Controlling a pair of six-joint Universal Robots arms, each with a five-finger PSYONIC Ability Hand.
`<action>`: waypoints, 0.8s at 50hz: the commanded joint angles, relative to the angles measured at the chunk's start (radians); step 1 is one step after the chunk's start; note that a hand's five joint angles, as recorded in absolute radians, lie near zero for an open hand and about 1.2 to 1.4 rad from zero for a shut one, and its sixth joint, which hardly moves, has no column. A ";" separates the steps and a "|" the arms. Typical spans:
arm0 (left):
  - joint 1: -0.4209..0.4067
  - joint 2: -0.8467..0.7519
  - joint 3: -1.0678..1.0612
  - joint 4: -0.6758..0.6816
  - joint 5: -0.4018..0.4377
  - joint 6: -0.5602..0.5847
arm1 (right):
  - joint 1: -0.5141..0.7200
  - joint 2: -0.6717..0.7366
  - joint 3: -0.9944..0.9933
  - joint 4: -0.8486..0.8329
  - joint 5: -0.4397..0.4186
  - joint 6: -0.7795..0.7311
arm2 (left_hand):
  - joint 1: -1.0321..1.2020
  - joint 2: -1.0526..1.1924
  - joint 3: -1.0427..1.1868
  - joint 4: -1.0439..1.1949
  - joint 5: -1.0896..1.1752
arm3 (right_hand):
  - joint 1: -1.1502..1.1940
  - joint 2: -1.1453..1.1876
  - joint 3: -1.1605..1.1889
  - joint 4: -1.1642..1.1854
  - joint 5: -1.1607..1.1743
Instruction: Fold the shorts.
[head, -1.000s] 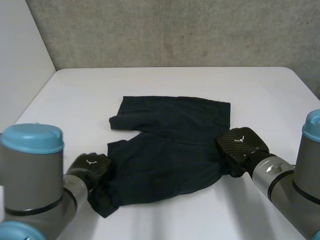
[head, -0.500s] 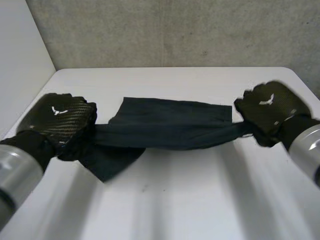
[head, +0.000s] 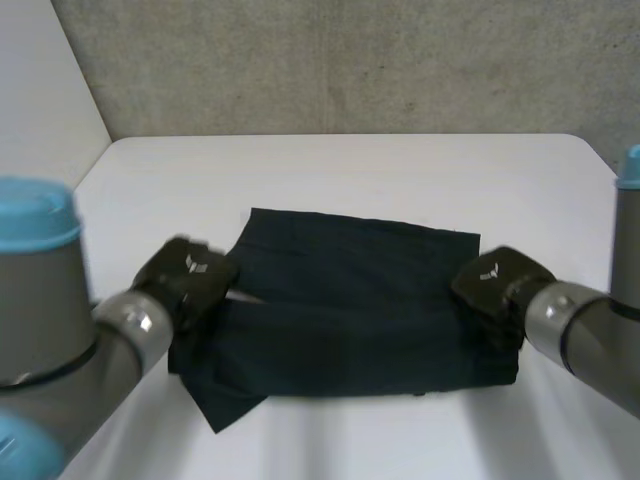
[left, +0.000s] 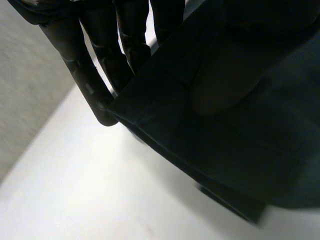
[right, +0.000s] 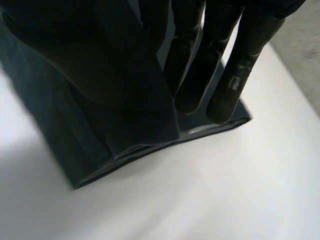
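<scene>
Cloth: dark navy shorts (head: 350, 300) were held partly off white counter (head: 400, 170).
Left hand (head: 190, 275): my fingers (left: 95, 65) pinched their left edge.
Right hand (head: 492, 280): pinched right edge.

dark navy shorts (head: 350, 300), white table (head: 350, 170), grey concrete wall (head: 350, 60)

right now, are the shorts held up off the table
Yes, the shorts are held partly up off the white table, with the left hand at one side edge and the right hand at the other.
</scene>
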 joint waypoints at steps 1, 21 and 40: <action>0.001 -0.295 0.322 0.121 -0.008 0.000 | 0.002 0.190 -0.186 -0.167 0.067 0.011 | 0.248 0.199 0.211 0.196 0.262 | 0.421 0.218 0.224 0.205 0.232; 0.004 -0.941 1.080 0.378 -0.068 0.142 | 0.001 0.698 -0.584 -0.690 0.110 -0.143 | -0.141 -0.191 -0.179 -0.193 -0.127 | -0.097 -0.301 -0.294 -0.314 -0.287; 0.004 -0.455 0.481 0.449 -0.058 -0.065 | -0.098 0.205 -0.176 -0.405 0.007 0.389 | -0.973 -1.023 -1.011 -1.026 -0.959 | -0.801 -1.004 -0.998 -1.017 -0.990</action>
